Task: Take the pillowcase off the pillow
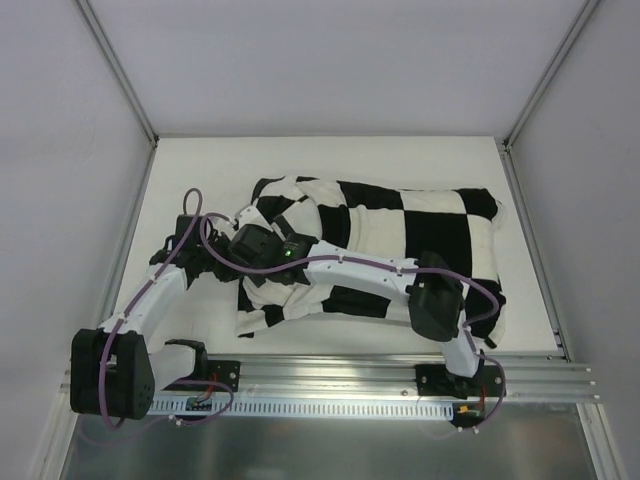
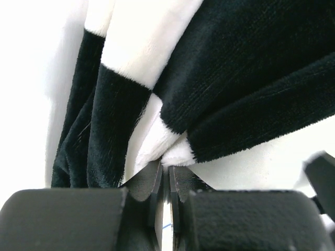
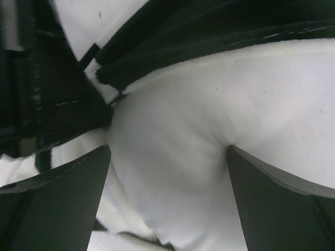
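Observation:
The black and cream checkered pillowcase lies across the middle of the table with the pillow inside it. Both grippers meet at its left end. My left gripper is shut on a pinched fold of the pillowcase right at its fingertips. My right gripper reaches across from the right. In the right wrist view the plain white pillow bulges between its two fingers, which are wide open on either side of it. The pillowcase edge is bunched just above the bared pillow.
The white tabletop is walled by pale panels with metal posts at left, right and back. A metal rail with the arm bases runs along the near edge. The right arm's links lie over the front of the pillowcase.

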You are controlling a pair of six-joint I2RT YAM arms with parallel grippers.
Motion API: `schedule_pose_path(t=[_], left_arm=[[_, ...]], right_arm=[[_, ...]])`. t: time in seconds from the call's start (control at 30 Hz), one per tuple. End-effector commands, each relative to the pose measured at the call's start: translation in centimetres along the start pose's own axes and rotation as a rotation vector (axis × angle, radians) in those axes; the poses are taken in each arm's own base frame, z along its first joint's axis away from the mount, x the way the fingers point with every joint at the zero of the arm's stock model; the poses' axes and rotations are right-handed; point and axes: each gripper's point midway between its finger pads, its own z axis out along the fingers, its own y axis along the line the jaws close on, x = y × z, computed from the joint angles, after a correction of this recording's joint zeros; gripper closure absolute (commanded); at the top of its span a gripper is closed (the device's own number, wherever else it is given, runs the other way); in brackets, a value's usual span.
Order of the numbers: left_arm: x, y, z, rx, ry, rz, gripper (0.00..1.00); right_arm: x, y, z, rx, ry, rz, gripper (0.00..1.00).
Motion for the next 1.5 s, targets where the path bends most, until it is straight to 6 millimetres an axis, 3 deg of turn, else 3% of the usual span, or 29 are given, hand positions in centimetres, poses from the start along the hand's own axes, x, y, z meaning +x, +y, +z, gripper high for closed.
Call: schedule_pose_path(t=[0.0,0.13,0.2,0.27,0.37,0.4,0.43,0.47,0.53,0.63,0.73,0.77,0.8,0.83,0.87,0.93,1.27,1.47], left_arm=[[0.4,1.9,0.1,-0.065,-0.007,-0.033,1.00],[1.0,2.4,0.2,-0.069,0.003,-0.043,1.00],[1.1,2.6,0.2,-0.068,0.001,-0.045,1.00],[1.3,2.8,0.2,-0.068,0.001,-0.049,1.00],[1.4,2.8,0.2,-0.066,0.002,-0.055,1.00],[1.5,2.8,0.2,-0.062,0.003,-0.054,1.00],[1.4,2.6,0.2,-0.056,0.001,-0.055,1.00],[1.4,2.5,0.1,-0.053,0.000,-0.052,1.00],[1.2,2.1,-0.1,-0.042,-0.007,-0.046,1.00],[0.9,1.7,-0.3,-0.029,-0.015,-0.026,1.00],[1.1,1.7,0.1,-0.034,0.011,-0.021,1.00],[1.1,1.8,0.2,-0.038,0.017,-0.029,1.00],[1.2,2.1,0.5,-0.050,0.030,-0.039,1.00],[1.3,2.2,0.6,-0.052,0.037,-0.039,1.00],[1.4,2.4,0.8,-0.061,0.045,-0.041,1.00],[1.2,2.4,0.8,-0.061,0.040,-0.037,1.00],[0.3,1.8,1.1,-0.060,0.030,-0.029,1.00],[-0.1,2.0,1.7,-0.075,0.040,-0.040,1.00]], right_arm=[[2.2,0.4,3.1,0.034,0.077,0.026,0.04],[5.5,-2.4,6.0,0.111,0.179,0.168,0.04],[6.1,-2.7,6.6,0.100,0.192,0.253,0.02],[6.6,-3.6,6.6,0.104,0.194,0.274,0.07],[6.3,-3.6,6.6,0.081,0.185,0.281,0.40],[6.2,-3.3,6.5,0.065,0.186,0.282,0.57],[5.9,-3.2,6.3,0.055,0.182,0.285,0.96],[5.7,-2.8,6.0,0.033,0.182,0.295,0.99],[5.6,-2.7,5.6,0.008,0.175,0.308,0.99],[2.5,-3.0,2.6,-0.068,0.090,0.380,0.99],[-0.5,-2.5,0.4,-0.240,0.020,0.485,0.99],[-1.9,-2.1,-1.5,-0.340,-0.020,0.532,0.99],[-2.6,-2.8,-2.0,-0.375,-0.035,0.575,0.99],[-3.0,-1.9,-2.8,-0.477,-0.040,0.625,0.99],[-4.3,-2.9,-4.2,-0.523,-0.092,0.669,0.99],[-5.8,-2.8,-6.0,-0.629,-0.142,0.728,0.99],[-9.4,-2.1,-11.8,-0.945,-0.232,0.846,0.99],[-11.4,-3.5,-16.4,-1.017,-0.336,0.836,0.99]])
